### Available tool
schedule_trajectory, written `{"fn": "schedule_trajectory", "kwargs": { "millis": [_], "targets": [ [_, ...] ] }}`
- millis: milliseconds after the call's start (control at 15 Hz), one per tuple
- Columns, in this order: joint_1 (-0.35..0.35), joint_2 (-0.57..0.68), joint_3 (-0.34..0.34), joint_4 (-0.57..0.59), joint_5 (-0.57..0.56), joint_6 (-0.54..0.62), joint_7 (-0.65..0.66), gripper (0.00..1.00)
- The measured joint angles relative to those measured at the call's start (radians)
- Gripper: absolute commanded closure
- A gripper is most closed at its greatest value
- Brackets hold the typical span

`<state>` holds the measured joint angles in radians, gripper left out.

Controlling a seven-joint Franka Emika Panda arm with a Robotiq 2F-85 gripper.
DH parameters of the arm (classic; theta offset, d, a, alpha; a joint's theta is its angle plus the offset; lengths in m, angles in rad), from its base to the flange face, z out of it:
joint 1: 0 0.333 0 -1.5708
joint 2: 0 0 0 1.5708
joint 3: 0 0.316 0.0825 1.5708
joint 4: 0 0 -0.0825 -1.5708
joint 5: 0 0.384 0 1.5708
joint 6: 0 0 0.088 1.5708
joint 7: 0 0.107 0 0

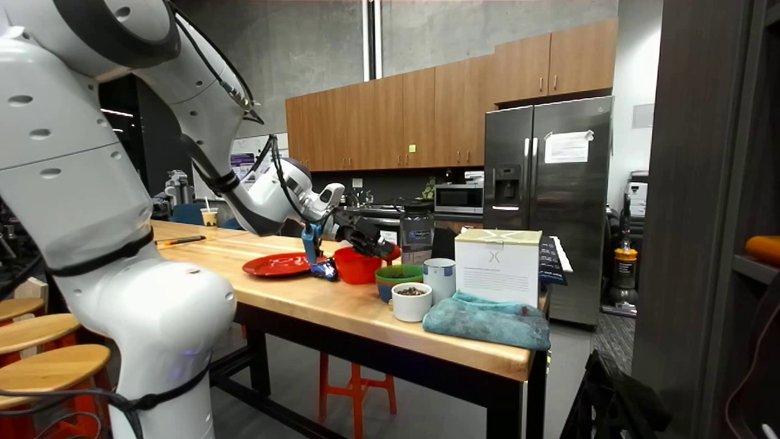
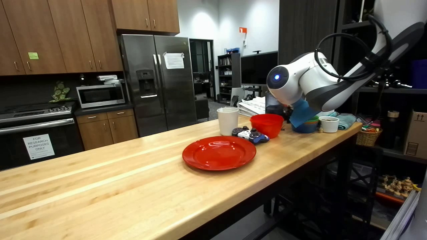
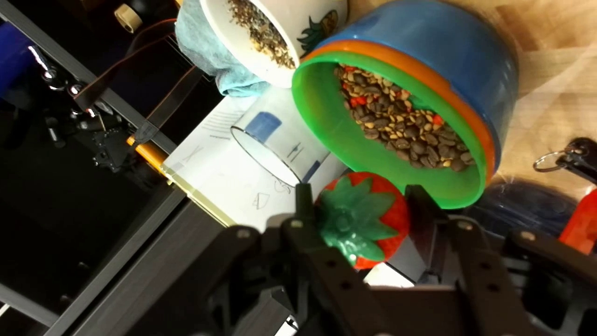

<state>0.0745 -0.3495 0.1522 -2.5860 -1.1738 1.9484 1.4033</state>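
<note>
Gripper [image 3: 358, 191] was pinching the strawberry [image 3: 361, 219] from both sides, leafy top showing in the wrist view. The strawberry hung above the table [image 1: 304, 299], in an exterior view between the red bowl [image 1: 358, 269] on the left and the green bowl [image 1: 400, 279] on the right. The green bowl held beans [image 3: 406, 121], nested in the orange bowl [image 3: 459, 103] and blue bowl [image 3: 433, 37]. White cup [image 1: 412, 310] sat near right of that stack, towel [image 1: 481, 323] farther right, box [image 1: 496, 277] on its far side. Red plate [image 1: 274, 266] lay left, controller [image 1: 324, 269] beside the red bowl.
</note>
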Motion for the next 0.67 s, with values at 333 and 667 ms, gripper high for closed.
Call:
{"fn": "schedule_trajectory", "kwargs": {
  "millis": [333, 667],
  "targets": [
    [0.003, 0.016, -0.004, 0.000, 0.000, 0.017, 0.000, 0.06],
    [0.004, 0.021, -0.005, 0.001, 0.000, 0.020, 0.000, 0.00]
  ]
}}
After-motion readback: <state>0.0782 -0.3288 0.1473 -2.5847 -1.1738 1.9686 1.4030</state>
